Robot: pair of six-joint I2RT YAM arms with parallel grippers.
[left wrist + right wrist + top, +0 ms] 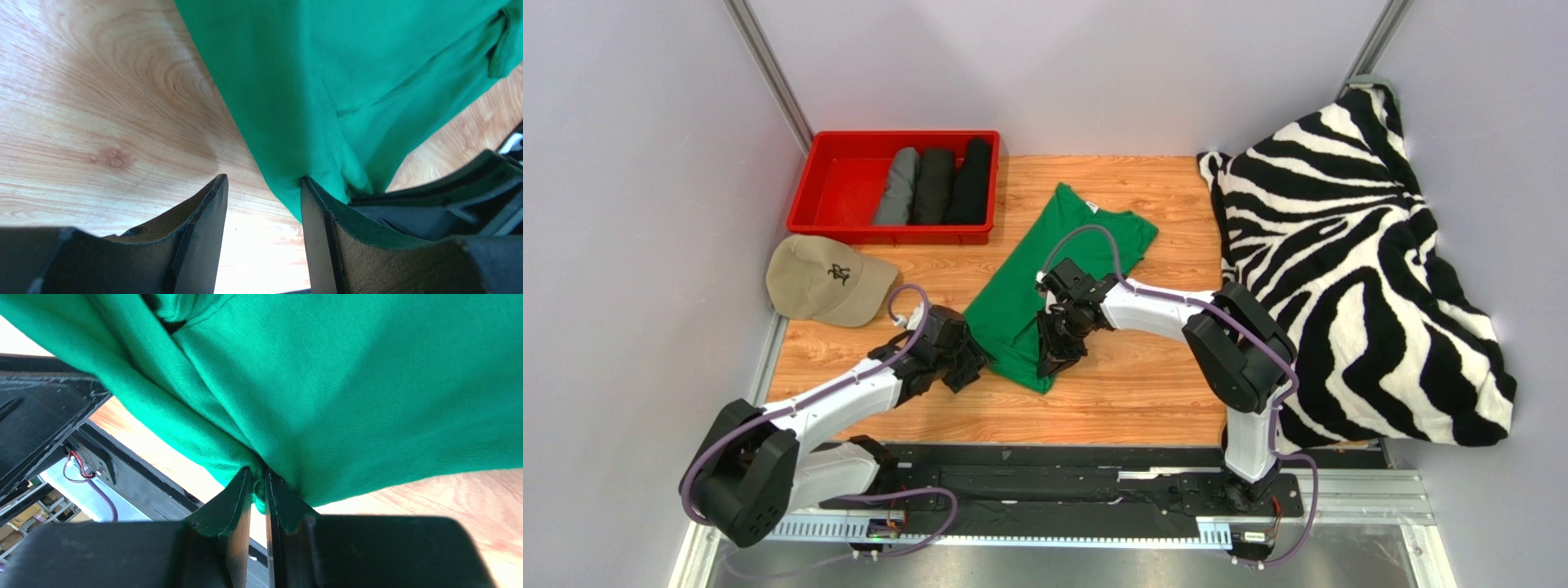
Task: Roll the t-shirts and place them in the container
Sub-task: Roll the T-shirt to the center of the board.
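Observation:
The bright green t-shirt (1053,263) lies folded into a long strip on the wooden table, running from far right to near left. My right gripper (1054,355) is at its near end, shut on a pinch of the green t-shirt's hem (258,491), and cloth (344,386) fills that view. My left gripper (972,363) stands open at the strip's near left edge. Its right fingertip (309,187) touches the cloth's corner (288,190), and bare wood and the cloth's edge show between the fingers. A grey roll (897,188) and two black rolls (935,185) (972,180) lie in the red tray (840,184).
A beige cap (824,279) lies left of the green shirt, just in front of the tray. The zebra-striped blanket (1357,270) is heaped along the right side. Bare wood (1136,392) runs along the near edge, beside the black base rail (1051,484).

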